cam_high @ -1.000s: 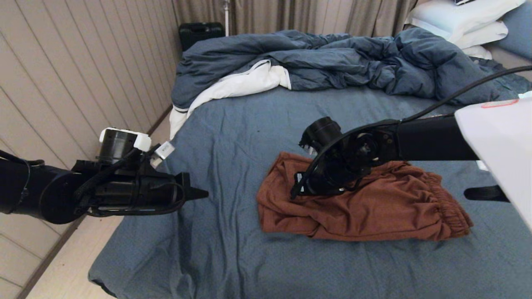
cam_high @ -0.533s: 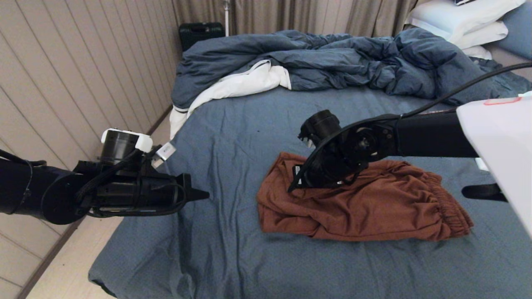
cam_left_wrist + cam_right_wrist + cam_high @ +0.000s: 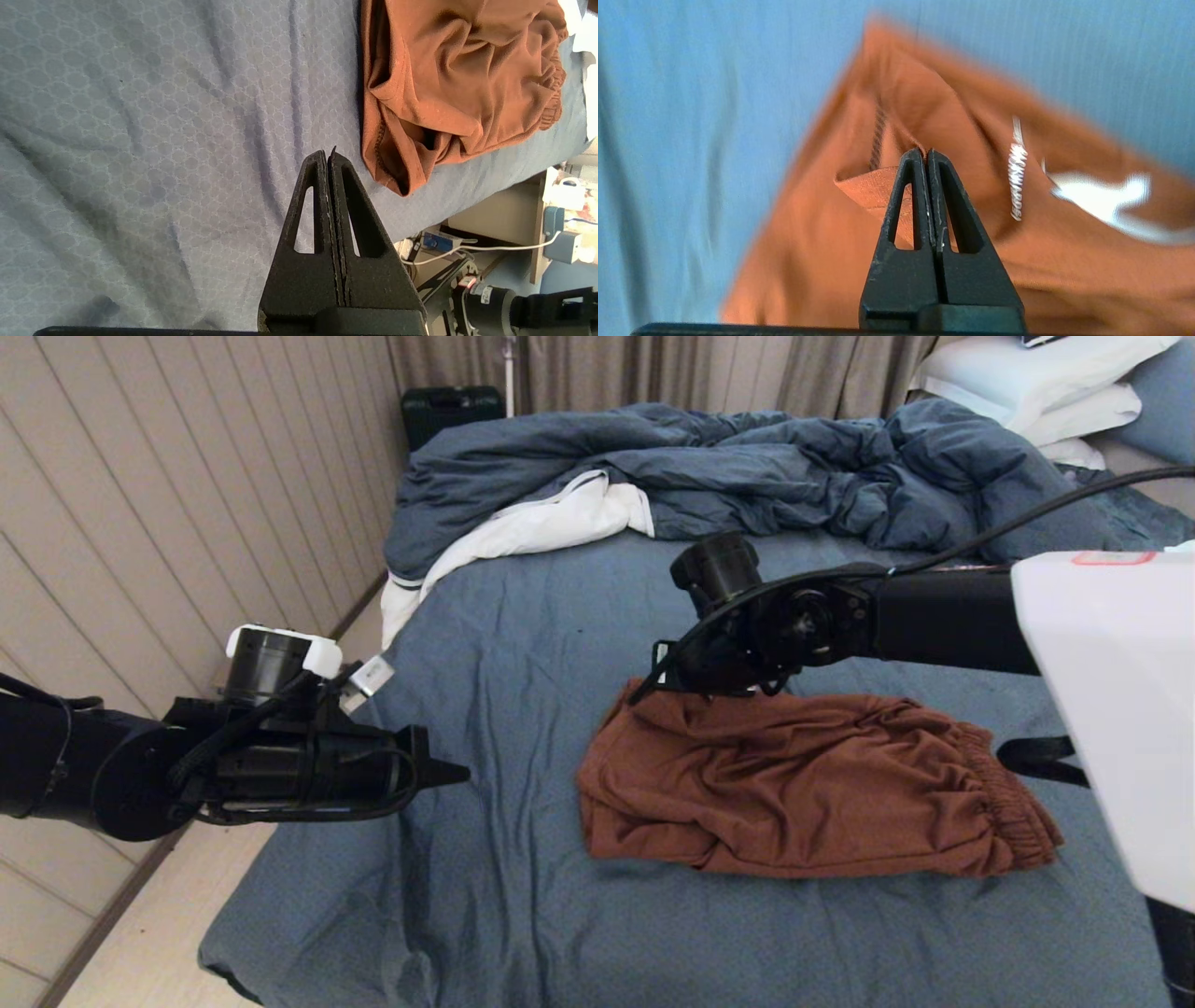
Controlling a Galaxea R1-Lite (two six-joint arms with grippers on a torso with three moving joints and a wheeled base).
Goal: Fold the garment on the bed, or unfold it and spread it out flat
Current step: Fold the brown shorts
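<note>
right claw [image 3: 927, 154]: black two-finger claw, fingers pressed fully together, pinching a raised fold of the rust-brown fabric shorts [image 3: 803, 789] near the far left corner of the pile; in the head view the fingertips are hidden under the black wrist, which hangs just above that corner.
right claw's hold: in the right wrist view a small tab of the brown cloth sits between the closed fingers and the fabric rises in a peak toward them; that view is blurred.
left claw [image 3: 446, 771]: black, fingers closed flat against each other with nothing between them; it hovers tilted down over the left side of the bed, pointing toward the shorts and well apart from them.
shorts' place: crumpled in a low heap on the slate-blue wrinkled sheet [image 3: 523, 644], in the middle to right part of the near half of the large bed [image 3: 308, 933]; the gathered elastic waistband [image 3: 1013, 803] lies at the right end, the leg openings at the left.
shorts' markings: a white graphic [image 3: 1106, 193] and a line of small white text [image 3: 1017, 179] show on the lifted cloth in the right wrist view.
dark blue rumpled duvet [image 3: 747, 476]: bunched across the far side of the bed, its white lining [image 3: 551, 523] turned out on the left.
white pillows [image 3: 1036, 378]: stacked at the far right corner.
beige panelled wall [image 3: 140, 504]: runs along the left of the bed.
</note>
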